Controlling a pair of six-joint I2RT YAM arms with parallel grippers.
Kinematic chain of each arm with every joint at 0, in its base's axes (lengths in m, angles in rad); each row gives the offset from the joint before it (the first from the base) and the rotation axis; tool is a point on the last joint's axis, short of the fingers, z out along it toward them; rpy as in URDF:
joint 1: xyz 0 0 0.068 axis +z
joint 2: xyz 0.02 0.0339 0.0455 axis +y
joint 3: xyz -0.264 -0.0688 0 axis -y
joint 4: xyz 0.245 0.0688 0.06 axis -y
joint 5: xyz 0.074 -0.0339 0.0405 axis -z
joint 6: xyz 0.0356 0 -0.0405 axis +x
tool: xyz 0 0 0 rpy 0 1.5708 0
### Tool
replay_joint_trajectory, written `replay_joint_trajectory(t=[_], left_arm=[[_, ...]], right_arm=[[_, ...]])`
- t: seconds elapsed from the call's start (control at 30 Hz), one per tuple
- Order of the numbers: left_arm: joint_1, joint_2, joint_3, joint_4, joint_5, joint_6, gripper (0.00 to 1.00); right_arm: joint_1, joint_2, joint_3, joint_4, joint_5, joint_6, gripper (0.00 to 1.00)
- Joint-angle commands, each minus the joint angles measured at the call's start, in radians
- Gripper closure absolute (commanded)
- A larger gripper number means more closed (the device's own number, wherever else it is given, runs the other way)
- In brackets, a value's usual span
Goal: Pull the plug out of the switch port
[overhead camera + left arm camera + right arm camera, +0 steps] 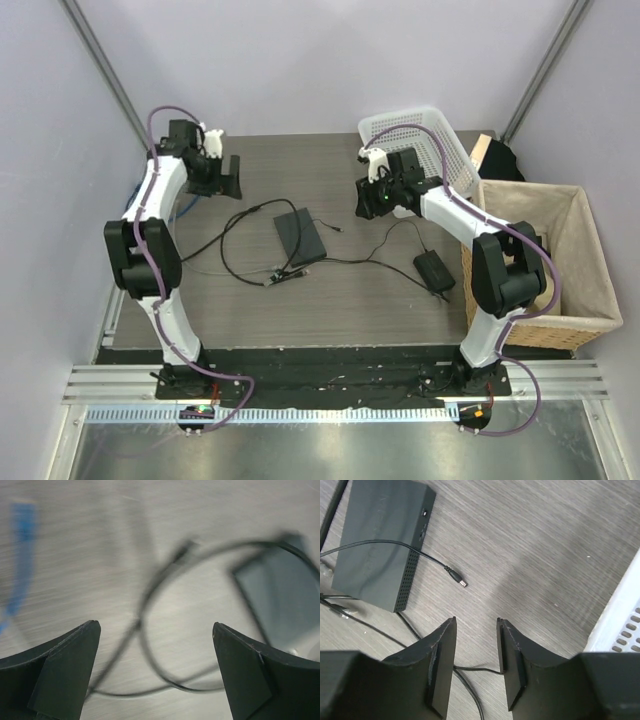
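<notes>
Plug (456,577) is lying loose on the table (545,540), just beside the switch box (375,545) and clear of the switch port (425,513), probably that small socket on the side edge. Left gripper (155,630) is hanging wide apart, empty. Right gripper (476,625) is sitting partly spread, holding nothing.

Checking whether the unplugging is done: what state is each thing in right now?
plug: out of the switch, lying loose on the table.
switch: flat on the table, the plug apart from it.
left pincer: wide open, empty.
right pincer: open, empty.
power brick: lying flat on the table.
</notes>
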Motion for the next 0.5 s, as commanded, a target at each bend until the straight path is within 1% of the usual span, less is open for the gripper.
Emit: replay_joint_trajectory(t=[0.0,0.03,0.07,0.1,0.13,0.17,0.3,0.37,0.4,0.47], left_arm=[[-0.136,-0.158,-0.147,-0.035,0.327,0.098,0.0],[-0.167,-0.216,-0.191,-0.008,0.332,0.116,0.0],[-0.228,-0.239,-0.235,0.006,0.332,0.132,0.0],[-0.259,-0.264,-0.313,0.038,0.304,0.139,0.0],[-0.285,-0.288,-0.344,0.043,0.302,0.156,0.0],[-0.328,-0.295,-0.367,0.045,0.305,0.165,0.0],[-0.396,-0.298,-0.453,0.031,0.335,0.193,0.0],[-0.433,-0.293,-0.491,0.036,0.298,0.221,0.0],[-0.444,-0.289,-0.505,0.046,0.277,0.224,0.0],[-0.465,-0.276,-0.527,0.062,0.189,0.225,0.0]], right_arm=[[-0.002,-0.009,-0.002,-0.015,-0.063,0.001,0.54],[-0.002,-0.009,-0.004,-0.023,-0.086,-0.002,0.54],[0.0,-0.006,-0.008,-0.038,-0.115,-0.005,0.54],[0.009,-0.008,-0.013,-0.046,-0.134,-0.013,0.54],[0.017,-0.006,-0.03,-0.052,-0.146,-0.04,0.54],[0.026,-0.011,-0.042,-0.056,-0.148,-0.051,0.54],[0.033,-0.034,-0.119,-0.058,-0.178,-0.071,0.54],[0.038,-0.038,-0.146,-0.059,-0.178,-0.085,0.5],[0.043,-0.04,-0.171,-0.058,-0.175,-0.091,0.46],[0.053,-0.046,-0.191,-0.058,-0.168,-0.097,0.43]])
